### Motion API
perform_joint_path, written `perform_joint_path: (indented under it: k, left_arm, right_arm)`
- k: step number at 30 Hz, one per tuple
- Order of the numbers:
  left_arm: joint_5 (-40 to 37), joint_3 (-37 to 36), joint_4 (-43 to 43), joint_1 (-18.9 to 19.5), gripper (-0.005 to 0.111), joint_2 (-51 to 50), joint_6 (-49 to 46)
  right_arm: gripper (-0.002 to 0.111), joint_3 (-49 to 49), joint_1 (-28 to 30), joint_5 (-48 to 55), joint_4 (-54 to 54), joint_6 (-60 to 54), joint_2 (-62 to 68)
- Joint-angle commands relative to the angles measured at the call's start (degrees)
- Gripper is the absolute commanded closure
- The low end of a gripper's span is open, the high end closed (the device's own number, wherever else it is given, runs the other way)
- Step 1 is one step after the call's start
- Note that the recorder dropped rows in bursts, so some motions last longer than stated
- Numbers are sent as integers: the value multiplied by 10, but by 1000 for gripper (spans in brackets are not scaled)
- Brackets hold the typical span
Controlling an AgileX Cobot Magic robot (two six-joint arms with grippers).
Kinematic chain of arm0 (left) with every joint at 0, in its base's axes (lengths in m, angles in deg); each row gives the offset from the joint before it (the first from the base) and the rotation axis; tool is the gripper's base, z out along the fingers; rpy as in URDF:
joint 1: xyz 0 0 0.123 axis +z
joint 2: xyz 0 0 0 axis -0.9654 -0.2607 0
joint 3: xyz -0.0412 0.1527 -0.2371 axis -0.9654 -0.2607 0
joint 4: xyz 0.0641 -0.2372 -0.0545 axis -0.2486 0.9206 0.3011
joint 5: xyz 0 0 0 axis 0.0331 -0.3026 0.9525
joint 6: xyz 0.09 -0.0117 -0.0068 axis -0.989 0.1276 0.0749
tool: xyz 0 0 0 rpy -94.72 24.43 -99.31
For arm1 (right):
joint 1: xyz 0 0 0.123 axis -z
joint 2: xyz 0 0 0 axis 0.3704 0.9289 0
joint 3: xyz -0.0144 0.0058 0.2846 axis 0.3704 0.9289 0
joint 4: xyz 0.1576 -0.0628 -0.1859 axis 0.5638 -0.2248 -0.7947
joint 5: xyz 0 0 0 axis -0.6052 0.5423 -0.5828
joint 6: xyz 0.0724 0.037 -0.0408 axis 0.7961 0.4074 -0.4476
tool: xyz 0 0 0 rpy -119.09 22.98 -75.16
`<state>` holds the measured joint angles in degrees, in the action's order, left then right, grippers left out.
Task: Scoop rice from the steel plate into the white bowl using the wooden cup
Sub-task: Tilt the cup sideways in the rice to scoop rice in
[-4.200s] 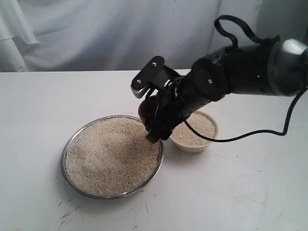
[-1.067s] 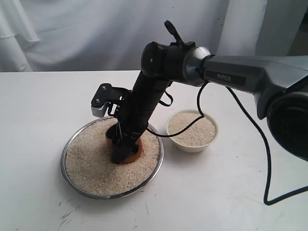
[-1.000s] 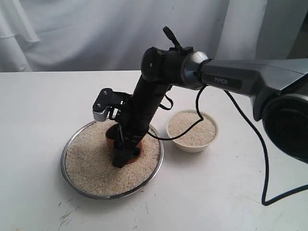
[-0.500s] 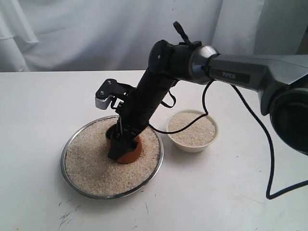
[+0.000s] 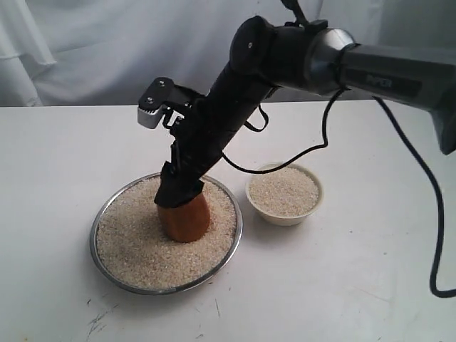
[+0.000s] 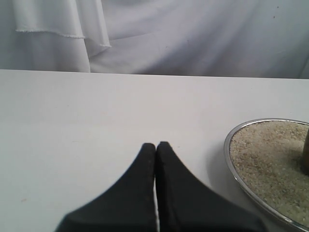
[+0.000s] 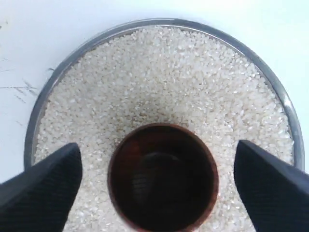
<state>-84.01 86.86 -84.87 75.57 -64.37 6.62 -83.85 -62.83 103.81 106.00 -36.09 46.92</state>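
Left gripper (image 6: pixel 155 145) was parked low over the table (image 5: pixel 356 271), just left of the steel plate (image 5: pixel 92 235), fingers pressed together on nothing. The plate was full of rice (image 5: pixel 135 242), and the wooden cup (image 5: pixel 187 222) stood upright in the grains, mouth up, dark inside. Right gripper (image 5: pixel 178 191) hung right over the cup, jaws spread wide either side, clear of its rim. White bowl (image 5: pixel 285 219) sat just right of the plate, also holding rice.
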Motion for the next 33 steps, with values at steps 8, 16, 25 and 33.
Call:
perform_joint_path:
  k: [8, 16, 25, 33]
  left_arm:
    - [4, -3, 0, -1, 107, 3, 2]
    - [4, -3, 0, -1, 107, 3, 2]
    - [4, -3, 0, -1, 107, 3, 2]
    - [4, -3, 0, -1, 107, 3, 2]
  right_arm:
    - [37, 414, 84, -211, 502, -422, -159]
    - [37, 425, 80, -237, 510, -420, -136]
    - [40, 425, 80, -224, 481, -397, -124]
    - [40, 425, 80, -226, 489, -391, -124]
